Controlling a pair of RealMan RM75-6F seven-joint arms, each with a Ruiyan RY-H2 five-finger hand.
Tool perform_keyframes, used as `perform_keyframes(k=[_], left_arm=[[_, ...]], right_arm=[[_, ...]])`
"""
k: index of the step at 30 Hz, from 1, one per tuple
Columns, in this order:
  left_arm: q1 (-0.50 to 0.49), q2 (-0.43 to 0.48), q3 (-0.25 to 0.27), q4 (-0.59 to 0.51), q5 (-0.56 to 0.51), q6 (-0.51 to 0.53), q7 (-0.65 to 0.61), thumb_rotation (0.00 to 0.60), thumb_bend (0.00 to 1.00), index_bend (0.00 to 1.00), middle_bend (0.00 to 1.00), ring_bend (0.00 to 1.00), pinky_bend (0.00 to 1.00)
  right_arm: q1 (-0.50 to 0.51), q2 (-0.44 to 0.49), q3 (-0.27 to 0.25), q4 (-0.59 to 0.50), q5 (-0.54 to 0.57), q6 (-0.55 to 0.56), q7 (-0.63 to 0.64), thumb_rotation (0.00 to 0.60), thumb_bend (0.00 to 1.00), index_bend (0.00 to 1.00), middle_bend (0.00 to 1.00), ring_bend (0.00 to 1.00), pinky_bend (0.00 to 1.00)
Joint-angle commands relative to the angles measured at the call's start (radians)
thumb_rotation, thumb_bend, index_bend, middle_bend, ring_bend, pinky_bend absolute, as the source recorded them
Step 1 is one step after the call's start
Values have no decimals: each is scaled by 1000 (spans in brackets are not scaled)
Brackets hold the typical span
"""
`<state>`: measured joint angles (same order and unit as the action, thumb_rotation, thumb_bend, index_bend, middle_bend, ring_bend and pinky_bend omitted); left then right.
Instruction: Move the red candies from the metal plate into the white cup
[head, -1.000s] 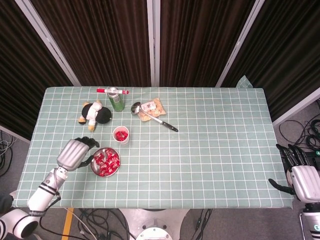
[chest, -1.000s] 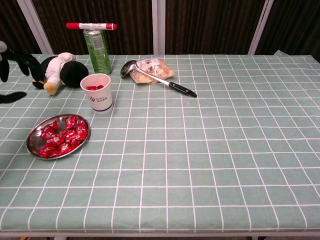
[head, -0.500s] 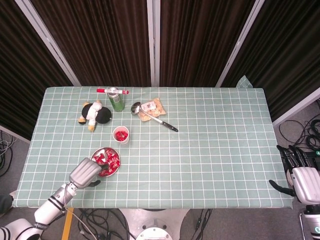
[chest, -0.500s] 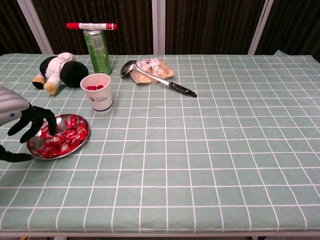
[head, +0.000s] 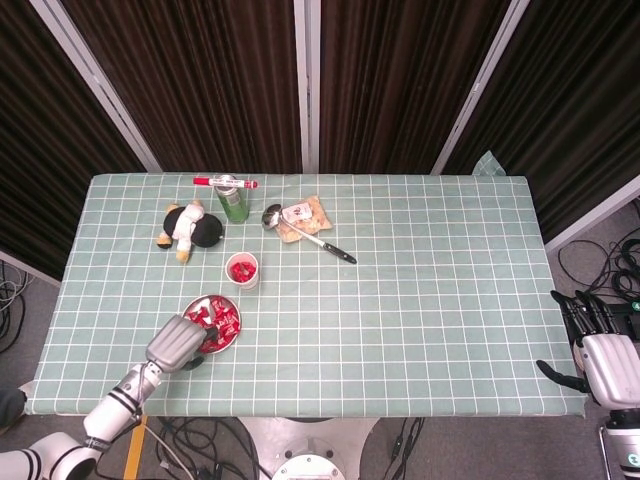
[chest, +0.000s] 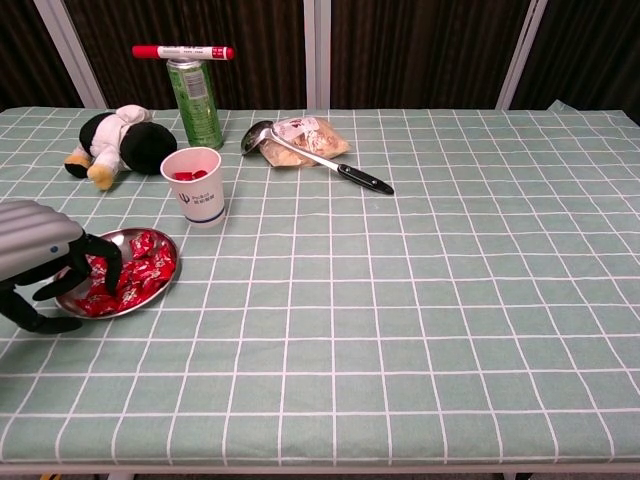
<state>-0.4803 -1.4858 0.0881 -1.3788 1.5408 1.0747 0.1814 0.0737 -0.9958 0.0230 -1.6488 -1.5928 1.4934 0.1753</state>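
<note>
Many candies: I see a heap of red candies (chest: 125, 275) lying in the metal plate (chest: 160, 290) at the near left of the tabletop (chest: 420, 300); a few already sit in the white cup (chest: 194, 186) just behind it.
Left hand: my left hand (chest: 45, 265) is over the plate's left edge, fingers curled down among the candies; I cannot tell if it has hold of any.
Right hand: right hand (head: 598, 345) is off the tabletop's right end, fingers apart, holding nothing.
Risk 1: pressing the rim could tip the plate and scatter candies.
Risk 2: slick wrappers may slip out during the lift.
Risk 3: my fingers could knock over the light cup.
</note>
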Motion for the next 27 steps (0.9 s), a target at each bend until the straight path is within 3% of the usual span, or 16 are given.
perform_keyframes(k=[1,15,27], left_arm=[[-2,-9,-5,11,-5,-6,-7,600,263,533,904,847,1000],[-9,-28,-19,34,-29,-41,-24,600,290,551,910,849,1000],[-11,-41,-29,56,-22,-28,-48,600,406,633,926,862,1000]], right_arm=[[0,1,1,-1,1,1,-1,600,67,0,141,0,0],[-2,3,-1,-5,4,-1,-6,600,67,0,142,0,0],[-1,3,0,-6,7,-5,-5,600,56,0,143,0,0]])
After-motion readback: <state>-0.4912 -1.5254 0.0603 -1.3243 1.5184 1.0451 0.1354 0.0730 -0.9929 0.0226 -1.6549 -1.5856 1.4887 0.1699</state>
